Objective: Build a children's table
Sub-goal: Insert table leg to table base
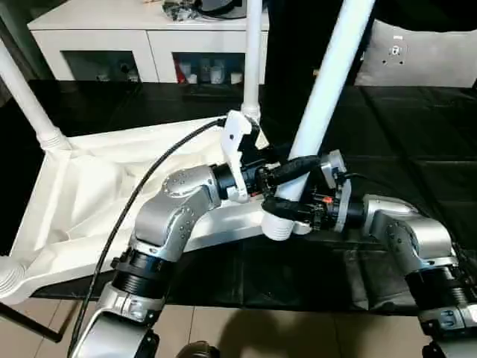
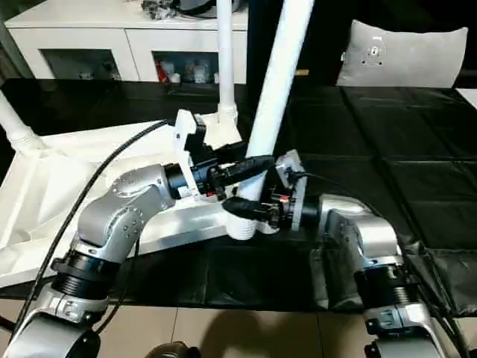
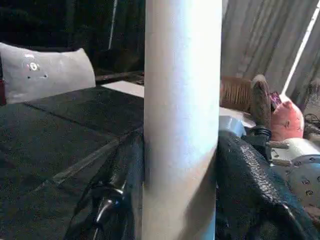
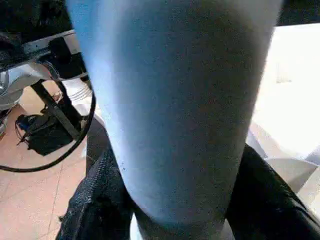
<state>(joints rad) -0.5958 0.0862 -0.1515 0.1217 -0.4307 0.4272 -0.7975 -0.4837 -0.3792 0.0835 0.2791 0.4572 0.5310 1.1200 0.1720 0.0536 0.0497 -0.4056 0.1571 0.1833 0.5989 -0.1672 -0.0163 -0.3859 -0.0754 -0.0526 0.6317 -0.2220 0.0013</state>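
Children's table (image 1: 89, 194): white top lying upside down on black-covered table, ribbed underside up. Legs counted: three standing up out of corner sockets. One at far left corner (image 1: 22, 89), tilted, upper end cut off by frame edge. One at far right corner (image 1: 253, 52), upright, top cut off. One at near right corner (image 1: 328, 89), leaning, thick end low by the table edge, upper end out of frame; whether fully seated in its socket not discernible, base hidden by grippers. Fourth corner, near left (image 1: 9, 277), showing a round ribbed socket, partly cropped; no leg standing in it. Left gripper (image 1: 298, 168): black fingers clenched around near right leg, confirmed in left wrist view with one finger (image 3: 250, 190) pressed to each side of the white shaft. Right gripper (image 1: 287, 209): clamped on the same leg lower down, just above its thick end; right wrist view shows black fingers (image 4: 100, 200) hugging both sides. Two silver forearms converging on that leg from either side, black cable (image 1: 127, 216) running along the left one. Beyond covered table: one white low cabinet (image 1: 141, 37) with glass doors, contents too small to identify. One grey cushion (image 1: 421, 52) at far right. Wicker object and pink item in left wrist view, unidentifiable.
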